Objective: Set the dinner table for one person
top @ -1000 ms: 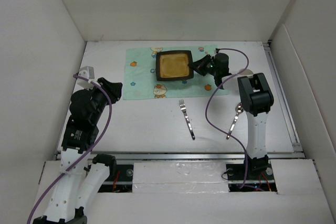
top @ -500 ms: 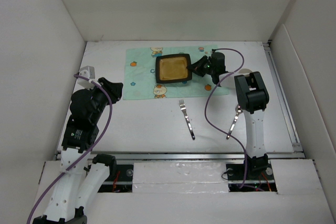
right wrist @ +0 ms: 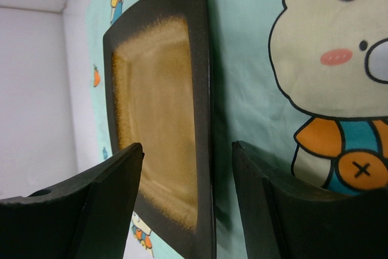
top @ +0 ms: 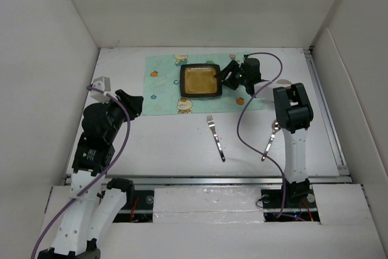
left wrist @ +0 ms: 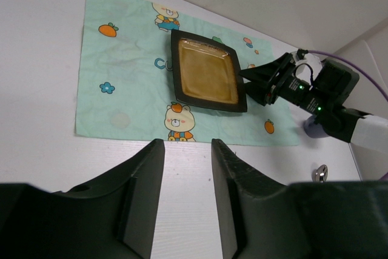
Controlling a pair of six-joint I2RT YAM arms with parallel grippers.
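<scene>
The right gripper (top: pixel 223 76) sits at the right edge of the plate (top: pixel 201 80), a square dark dish with a tan centre lying flat on the green placemat (top: pixel 163 86) at the far middle of the dinner table (top: pixel 170 144). In the right wrist view its fingers (right wrist: pixel 100 192) are spread, one over the plate's tan middle and the other over the mat just beside the rim, so the rim runs up the gap between them. Whether either finger touches the rim cannot be told. From this claw the plate lies to the left, and the edge it straddles runs near to far across the table.

The left gripper (left wrist: pixel 185 192) hangs well apart over the left side of the table, its jaws parted and holding nothing, looking across at the mat (it seems a bystander for now). The right arm is clearly the nearer one to the plate.

The fork (top: pixel 215 137) lies on bare table in front of the mat, tines toward it, its handle slanting toward the near right. The spoon (top: pixel 270 140) lies to the right of the fork, partly hidden under the right arm. Both rest nearer the right arm's base, and I judge that arm best placed to reach them.
</scene>
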